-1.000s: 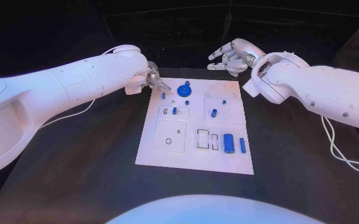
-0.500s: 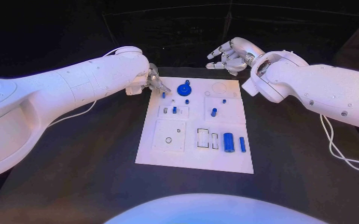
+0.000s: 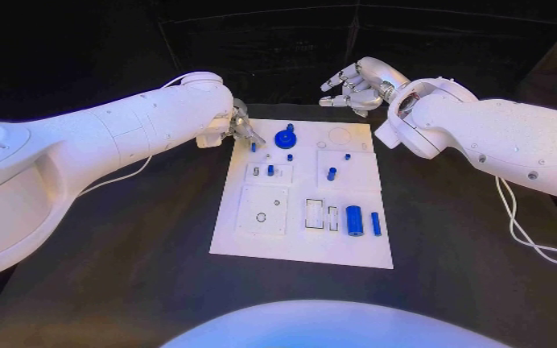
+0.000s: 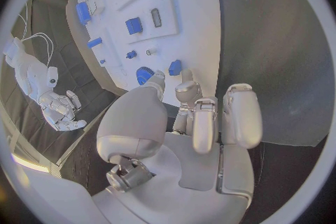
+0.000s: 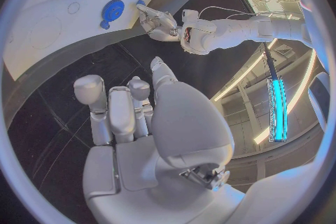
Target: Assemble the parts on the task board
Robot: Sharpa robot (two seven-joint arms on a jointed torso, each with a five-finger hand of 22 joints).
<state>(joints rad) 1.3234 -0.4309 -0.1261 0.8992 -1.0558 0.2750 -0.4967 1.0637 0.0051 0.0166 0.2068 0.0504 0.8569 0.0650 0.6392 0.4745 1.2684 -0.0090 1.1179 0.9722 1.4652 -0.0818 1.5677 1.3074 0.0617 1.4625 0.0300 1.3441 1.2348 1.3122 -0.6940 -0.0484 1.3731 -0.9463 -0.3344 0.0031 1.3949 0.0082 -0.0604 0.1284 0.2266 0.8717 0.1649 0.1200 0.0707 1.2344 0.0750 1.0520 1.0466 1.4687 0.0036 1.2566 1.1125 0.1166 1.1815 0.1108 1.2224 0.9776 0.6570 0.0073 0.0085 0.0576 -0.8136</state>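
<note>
The white task board (image 3: pixel 261 239) lies mid-table. On it are a round blue part (image 3: pixel 286 140), small blue pegs (image 3: pixel 270 171) (image 3: pixel 332 175), and a thick blue cylinder (image 3: pixel 354 221) beside a thin one (image 3: pixel 376 223). My left hand (image 3: pixel 241 129) hovers at the board's far left corner. Its fingertips (image 4: pixel 186 76) stand just short of a small blue peg (image 4: pixel 175 67) (image 3: pixel 253 147), and nothing sits between them. My right hand (image 3: pixel 362 86) hangs above the table behind the board's far edge. Its fingers are apart and hold nothing.
The black table (image 3: pixel 128 243) surrounds the board. Both white forearms (image 3: pixel 128 134) (image 3: pixel 488 134) slant in over the table's sides. In the right wrist view the left hand (image 5: pixel 157 21) is at the board's edge (image 5: pixel 70 45), near the round blue part (image 5: pixel 112 10).
Almost nothing differs. My left hand has shifted only slightly at the board's corner, and the parts stay where they were.
</note>
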